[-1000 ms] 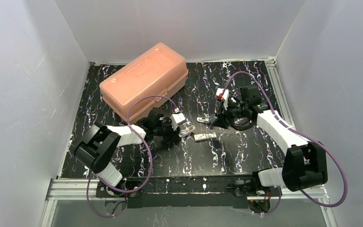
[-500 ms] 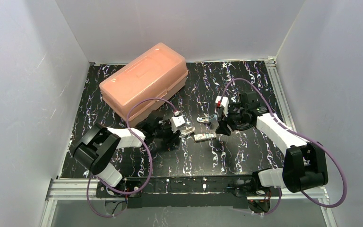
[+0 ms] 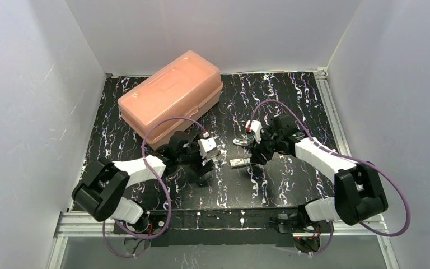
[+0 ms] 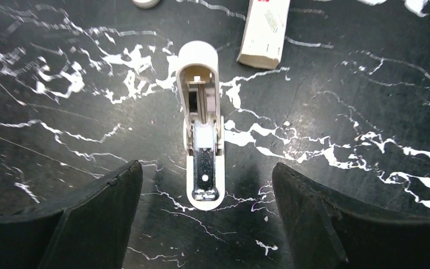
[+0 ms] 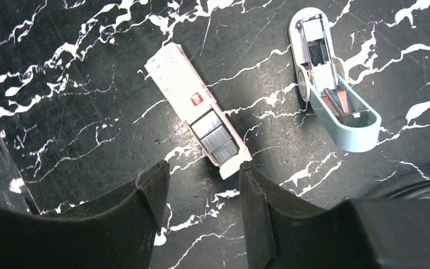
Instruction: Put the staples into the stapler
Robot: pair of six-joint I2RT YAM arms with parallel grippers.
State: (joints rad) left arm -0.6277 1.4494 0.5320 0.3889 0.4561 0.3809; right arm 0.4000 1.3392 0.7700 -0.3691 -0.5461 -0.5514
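The stapler [image 4: 203, 129], white with a silvery metal strip, lies opened flat on the black marbled table. Its near end sits between the fingertips of my left gripper [image 4: 207, 168], which is open wide and touches nothing. The staples [image 5: 218, 139] are grey strips showing in the open end of a slim white box [image 5: 187, 92]. Just short of that open end is my right gripper [image 5: 202, 168], open with nothing between its fingers. From above, the box [image 3: 241, 162] lies between the two grippers, with the stapler [image 3: 219, 156] partly hidden by the left wrist.
A pale teal and white item [image 5: 344, 112] lies opened to the right of the staple box, and behind it in the top view [image 3: 242, 142]. A large pink lidded case [image 3: 171, 98] stands at the back left. White walls enclose the table.
My left gripper has opened and let go of the stapler, which now lies on the table. My right arm has come down toward the staple box, its jaws a little narrower.
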